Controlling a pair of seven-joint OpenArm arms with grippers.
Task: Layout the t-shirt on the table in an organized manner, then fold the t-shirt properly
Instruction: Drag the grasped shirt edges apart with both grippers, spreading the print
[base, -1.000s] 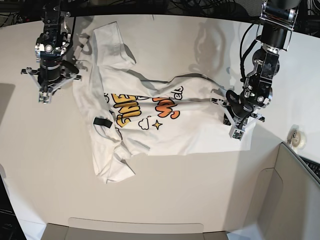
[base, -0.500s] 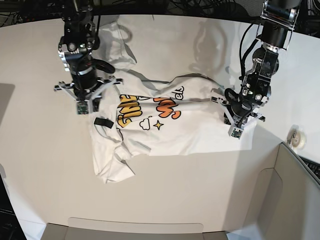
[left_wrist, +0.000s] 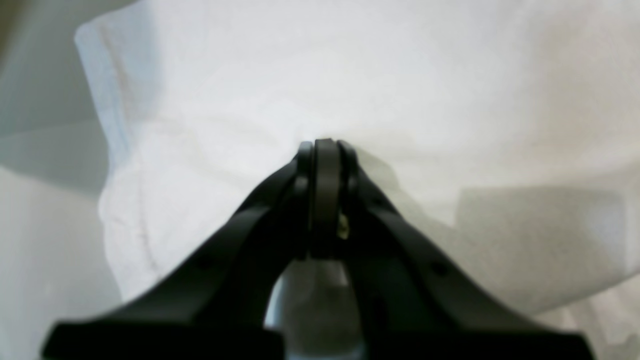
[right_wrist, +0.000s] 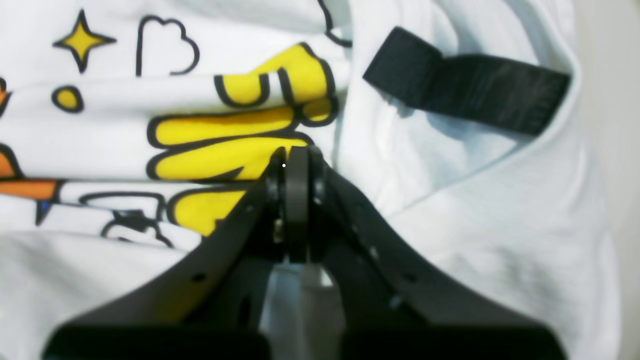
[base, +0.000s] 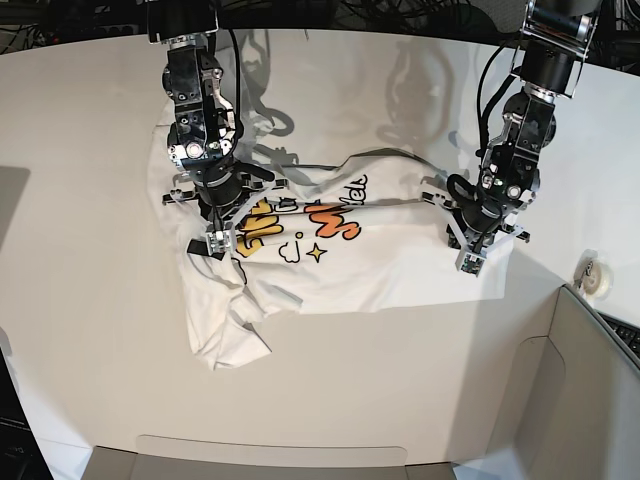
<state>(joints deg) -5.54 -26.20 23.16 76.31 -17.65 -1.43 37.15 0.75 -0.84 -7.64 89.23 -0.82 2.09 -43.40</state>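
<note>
While the right hand (base: 222, 243), its jaws pressed together, is hovering over the yellow print, the t-shirt (base: 330, 250) is lying crumpled lengthwise across the table (base: 400, 380) toward the closed left hand (base: 468, 262) at its hem.

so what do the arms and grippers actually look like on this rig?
Both arms are black with silver metal joints and loose black cables looped alongside. Each ends in a pale grey cross-shaped bracket. The left gripper and right gripper have matte black, curved fingers tapering to narrow tips, with small holes along them.
</note>
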